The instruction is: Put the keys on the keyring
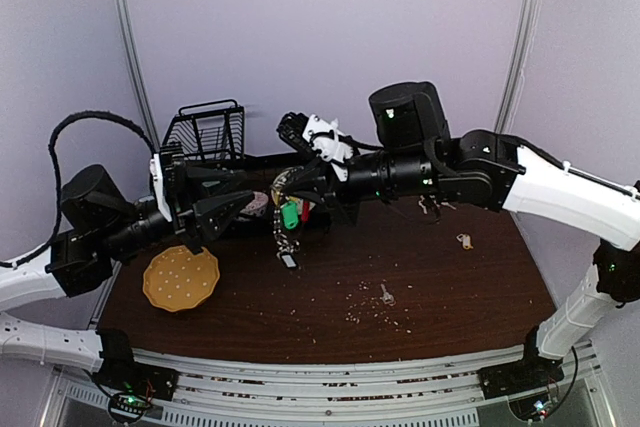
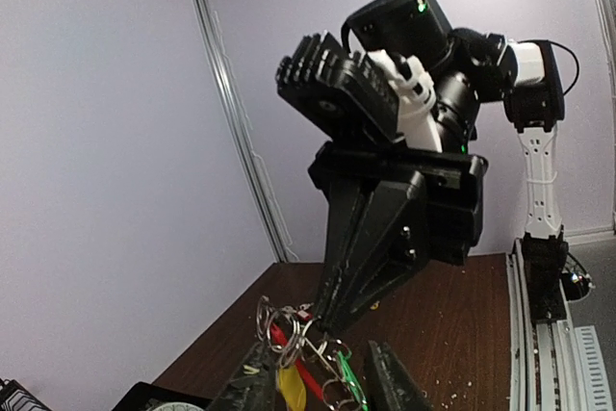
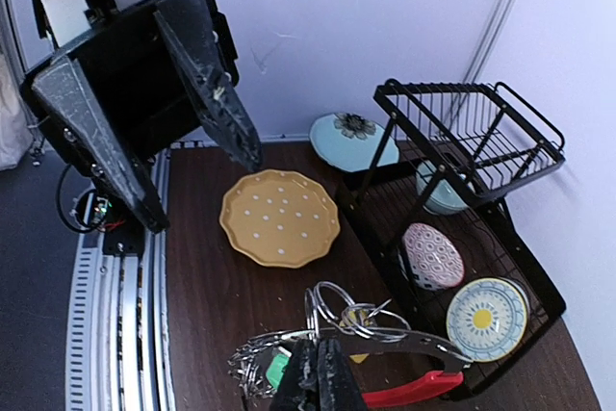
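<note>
**Keyring held up in mid-air for threading.** The right gripper, jaws pressed together, pinches the keyring by its silvery rings. The red clip, green tag and chain therefore hang free at the centre of the top view, above the table. Lifting the bunch presumably exposes a ring to the other arm. The left gripper, fingers spread and holding nothing, faces the bunch from the left of the top view. In its own wrist view the rings sit low in the frame between its fingers; contact cannot be told. A loose key lies on the table lower right of centre. A second small piece, likely another key, lies to its upper right. Both are well apart from the grippers and not yet on the ring
</note>
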Available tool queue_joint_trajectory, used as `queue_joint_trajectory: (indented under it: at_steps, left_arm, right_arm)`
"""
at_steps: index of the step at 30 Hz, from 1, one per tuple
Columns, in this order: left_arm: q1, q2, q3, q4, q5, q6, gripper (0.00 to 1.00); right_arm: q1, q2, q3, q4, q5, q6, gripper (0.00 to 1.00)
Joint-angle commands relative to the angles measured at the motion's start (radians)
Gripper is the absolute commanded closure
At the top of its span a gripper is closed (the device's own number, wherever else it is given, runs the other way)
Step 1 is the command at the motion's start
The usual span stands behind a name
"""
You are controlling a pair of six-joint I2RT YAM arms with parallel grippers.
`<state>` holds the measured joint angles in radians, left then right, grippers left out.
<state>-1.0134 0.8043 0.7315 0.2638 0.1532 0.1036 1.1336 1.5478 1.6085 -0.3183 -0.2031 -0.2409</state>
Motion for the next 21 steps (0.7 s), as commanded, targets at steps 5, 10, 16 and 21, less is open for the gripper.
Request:
queue_joint_trajectory:
  at_steps: [5,10,16,21]
  left_arm:
    - [0.015,0.094,0.111,-0.231,0.067,0.038,0.72]
    - [0.018,0.119,0.112,-0.235,0.128,0.040,0.77]
    - [0.019,0.142,0.115,-0.238,0.128,0.026,0.83]
    - [0.019,0.147,0.105,-0.217,0.127,0.019,0.84]
  right_arm:
    - [0.067,0.059,0.165,-0.286,0.234,-0.106,1.00]
    - [0.088,0.074,0.190,-0.293,0.230,-0.121,1.00]
    - [0.099,0.078,0.200,-0.280,0.205,-0.135,1.00]
    - [0.107,0.078,0.197,-0.278,0.180,-0.155,1.00]
